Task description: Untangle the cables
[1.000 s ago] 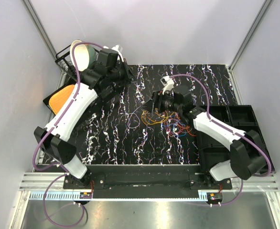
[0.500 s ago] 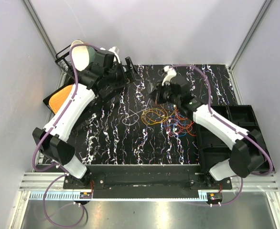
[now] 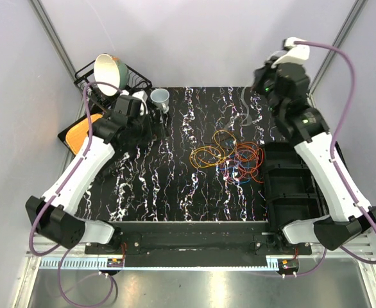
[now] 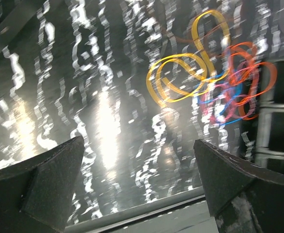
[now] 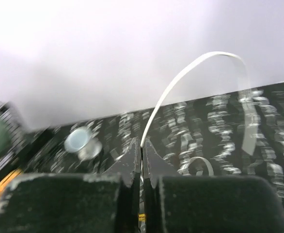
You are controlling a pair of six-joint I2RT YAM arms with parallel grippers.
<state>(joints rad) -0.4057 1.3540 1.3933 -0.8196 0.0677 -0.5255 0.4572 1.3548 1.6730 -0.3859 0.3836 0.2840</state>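
Surface (image 3: 175, 186): black with white marbled streaks, boxed in by pale walls and metal corner posts.
Cables (image 3: 230, 157): heaped in loose overlapping loops right of centre on the surface; yellow and orange rings on the left of the heap, red, blue and purple-pink on the right, reaching the edge of the compartment tray (image 3: 297, 192).
Pale cable (image 5: 219, 53): thin and whitish, pinched at one end in the right jaws; rises from them in a high arc, then drops toward the far part of the surface. Shows only as a faint line in the top view; cannot tell whether its low end touches the heap.
Right jaws: pressed together on the pale cable, held high over the far right corner.
Right arm (image 3: 316, 141): stretched up and back along the right side, above the compartment tray.
Left jaws: spread wide, only marbled surface between the fingers (image 4: 50, 179); dark and blurred at the bottom corners of the wrist view, aimed across the surface at the heap, well apart from it.
Left arm (image 3: 85, 167): runs up the left side, wrist near the cup.
Cup (image 3: 160, 97): pale, upright, at the far left of the surface, just beside the rack.
Rack (image 3: 85, 80): black wire, in the far left corner.
Bowl (image 3: 109, 69): cream inside, propped on edge in the rack.
Orange piece (image 3: 80, 133): flat, on a dark base left of the surface, partly hidden by the left arm.
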